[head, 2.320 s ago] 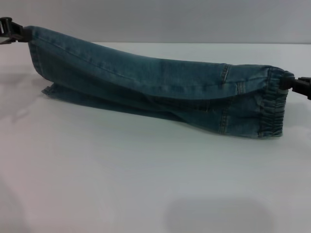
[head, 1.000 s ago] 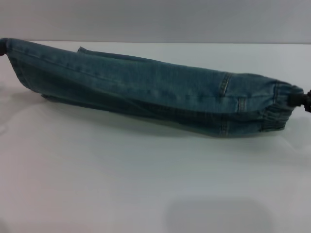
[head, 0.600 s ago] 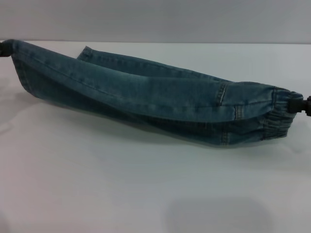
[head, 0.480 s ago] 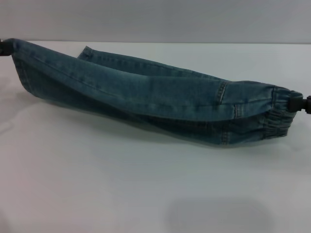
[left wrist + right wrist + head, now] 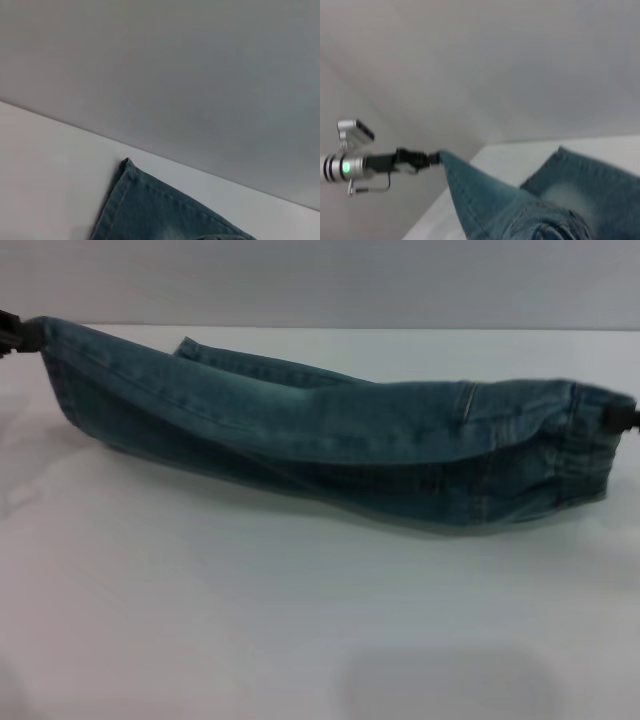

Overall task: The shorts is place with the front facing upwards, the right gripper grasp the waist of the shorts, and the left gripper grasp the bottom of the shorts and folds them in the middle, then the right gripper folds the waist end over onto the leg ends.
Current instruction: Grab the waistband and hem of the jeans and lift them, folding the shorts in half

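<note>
We see the shorts (image 5: 330,445) lifted across the white table (image 5: 300,620), mid lengthwise fold: one leg still lies flat toward twelve o'clock. At nine o'clock the left gripper (image 5: 12,332) pinches the bottom of the shorts (image 5: 62,360); at three, the right gripper (image 5: 625,420) clamps the waist end (image 5: 580,455). We judge the waist-to-hem fold remains.

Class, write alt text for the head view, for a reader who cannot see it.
Blue denim shorts hang stretched above a white table, held at the leg hems by the left tool and at the ruffled waist by the right tool. One leg drapes behind onto the table.
</note>
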